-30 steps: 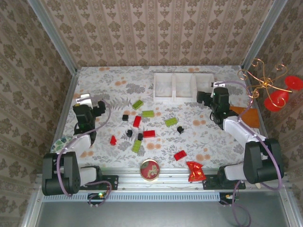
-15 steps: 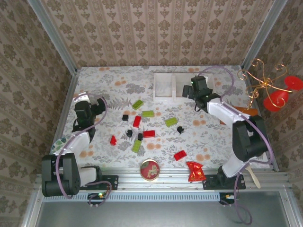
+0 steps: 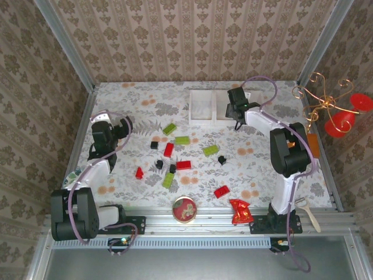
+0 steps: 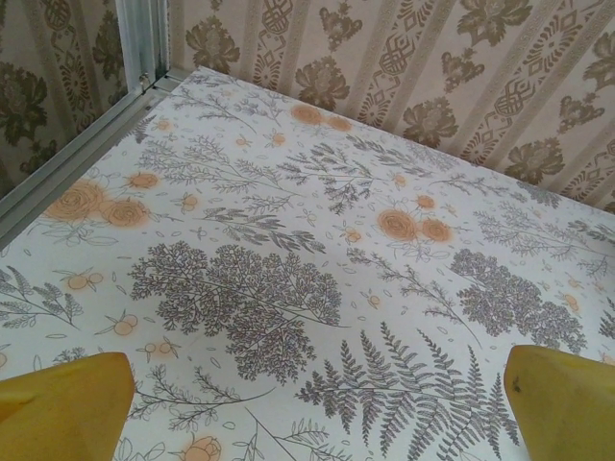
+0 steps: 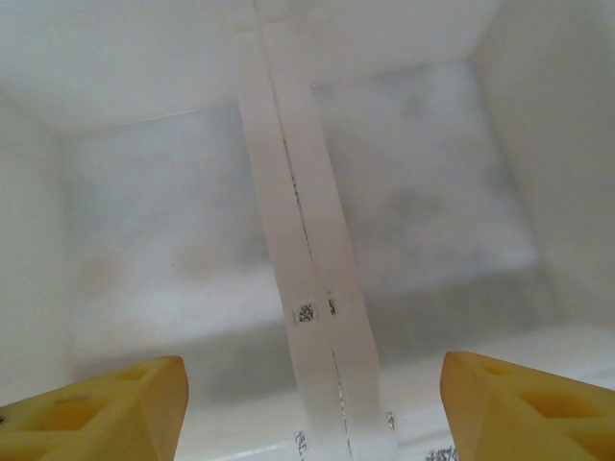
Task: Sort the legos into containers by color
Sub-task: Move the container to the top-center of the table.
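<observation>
Since it has swung across from the right edge, the right hand point(image 5: 312, 394) now hangs over the white tray point(image 3: 201, 122). Its yellow fingers have narrowed partway, astride a thin translucent divider point(image 5: 303, 240), and grip nothing. No brick is being delivered; I judge a hold on the tray itself is intended. The legos point(image 3: 183, 164), glossy red and green oblongs with smaller black ones, lie scattered and unsorted on the floral tabletop point(image 4: 288, 192). The left hand point(image 4: 307, 403) is spread wide and empty.

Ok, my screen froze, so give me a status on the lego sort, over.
Left gripper open, empty, over bare table. Right gripper open, empty, over the tray, above its divider. Legos loose on the table; visible compartments empty. Nothing blocking.
</observation>
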Controlling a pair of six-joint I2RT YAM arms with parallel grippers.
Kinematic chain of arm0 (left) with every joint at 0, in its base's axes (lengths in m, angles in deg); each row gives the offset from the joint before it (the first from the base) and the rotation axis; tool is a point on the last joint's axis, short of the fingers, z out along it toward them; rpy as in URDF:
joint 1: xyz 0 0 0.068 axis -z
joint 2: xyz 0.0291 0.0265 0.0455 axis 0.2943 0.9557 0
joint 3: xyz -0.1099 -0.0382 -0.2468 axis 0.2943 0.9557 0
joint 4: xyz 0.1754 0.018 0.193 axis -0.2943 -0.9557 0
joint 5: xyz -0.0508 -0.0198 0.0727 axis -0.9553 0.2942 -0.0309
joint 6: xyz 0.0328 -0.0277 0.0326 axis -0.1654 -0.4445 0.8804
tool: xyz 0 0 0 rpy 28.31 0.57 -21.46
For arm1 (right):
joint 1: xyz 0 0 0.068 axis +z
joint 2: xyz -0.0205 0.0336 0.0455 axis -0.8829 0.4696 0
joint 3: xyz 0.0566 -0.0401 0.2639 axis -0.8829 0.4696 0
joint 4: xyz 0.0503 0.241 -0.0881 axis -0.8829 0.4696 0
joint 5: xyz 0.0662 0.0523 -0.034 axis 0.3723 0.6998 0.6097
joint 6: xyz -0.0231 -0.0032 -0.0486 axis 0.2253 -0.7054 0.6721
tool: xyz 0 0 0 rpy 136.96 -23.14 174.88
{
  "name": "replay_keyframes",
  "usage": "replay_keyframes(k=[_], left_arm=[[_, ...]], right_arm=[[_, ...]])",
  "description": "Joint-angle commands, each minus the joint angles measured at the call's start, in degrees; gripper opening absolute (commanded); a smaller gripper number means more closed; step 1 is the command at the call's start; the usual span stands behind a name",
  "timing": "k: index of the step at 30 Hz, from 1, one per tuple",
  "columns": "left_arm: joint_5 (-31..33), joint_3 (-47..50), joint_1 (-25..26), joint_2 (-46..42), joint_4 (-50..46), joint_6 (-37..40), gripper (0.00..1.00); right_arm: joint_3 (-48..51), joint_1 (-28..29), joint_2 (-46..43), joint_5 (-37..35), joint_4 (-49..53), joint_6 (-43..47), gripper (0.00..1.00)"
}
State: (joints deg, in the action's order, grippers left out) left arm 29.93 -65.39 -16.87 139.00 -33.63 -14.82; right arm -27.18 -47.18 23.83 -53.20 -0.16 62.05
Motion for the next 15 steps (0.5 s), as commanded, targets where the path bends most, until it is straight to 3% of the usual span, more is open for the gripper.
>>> replay_keyframes(k=[1,15], left_arm=[[-1.52,-1.74,-0.14,1.20,-0.84,-1.22,1.00],[-3.85,-6.99,2.49,7.88,-3.76,0.14,1.00]], right_arm=[[-2.27,-0.10,2.79,1.82,2.69,0.01,0.66],[-0.11,1.86,1.75,5.77,4.50,2.02,0.32]])
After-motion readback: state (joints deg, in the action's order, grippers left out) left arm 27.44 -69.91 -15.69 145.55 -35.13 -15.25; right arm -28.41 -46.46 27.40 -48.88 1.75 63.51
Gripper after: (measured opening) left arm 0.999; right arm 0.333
